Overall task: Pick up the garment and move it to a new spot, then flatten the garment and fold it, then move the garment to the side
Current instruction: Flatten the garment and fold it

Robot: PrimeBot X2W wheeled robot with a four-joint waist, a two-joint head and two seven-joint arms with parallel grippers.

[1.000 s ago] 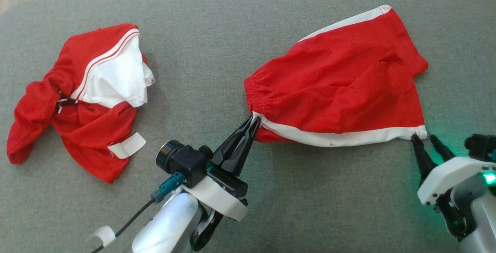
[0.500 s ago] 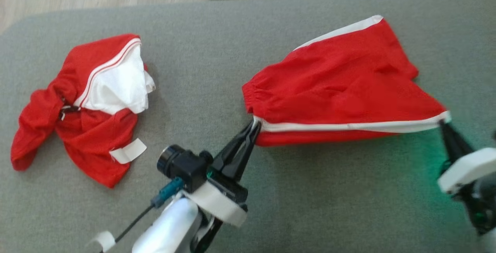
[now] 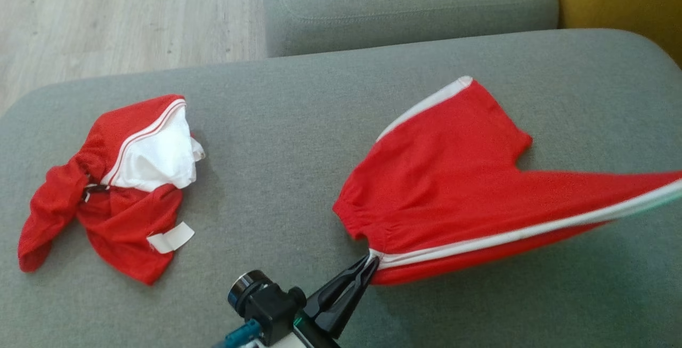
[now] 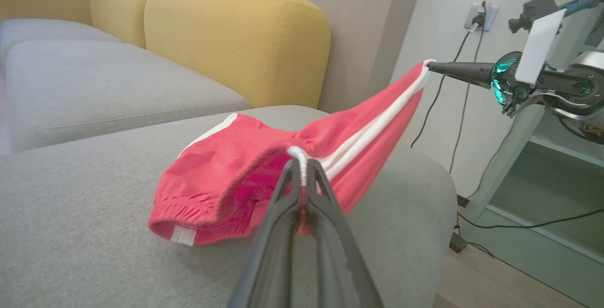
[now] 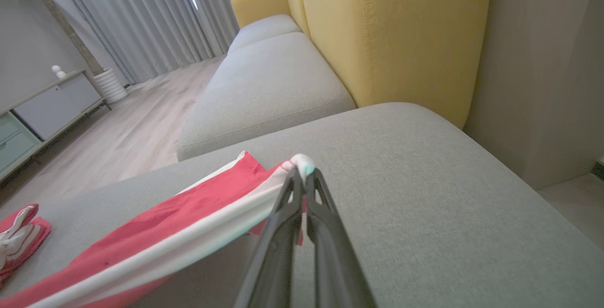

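Note:
The garment [image 3: 453, 188] is a pair of red shorts with white side stripes, stretched across the grey cushion [image 3: 298, 140]. My left gripper [image 3: 369, 264] is shut on its waistband corner near the white stripe, seen close up in the left wrist view [image 4: 302, 166]. My right gripper [image 5: 302, 170] is shut on the hem corner of the white stripe and holds it up off the cushion. From the left wrist camera the right gripper [image 4: 430, 66] shows at the upper right with the garment [image 4: 264, 166] pulled taut between both grips. The far leg still rests on the cushion.
A second red and white garment [image 3: 117, 188] lies crumpled at the cushion's left end. A yellow sofa back [image 5: 391, 34] rises behind the cushion. Another grey seat [image 3: 405, 1] lies beyond, wooden floor [image 3: 106, 17] at the far left.
The right gripper shut on the hem corner and lifted it up and to the right, stretching the garment. The head camera tilted, so the scene shifted down.

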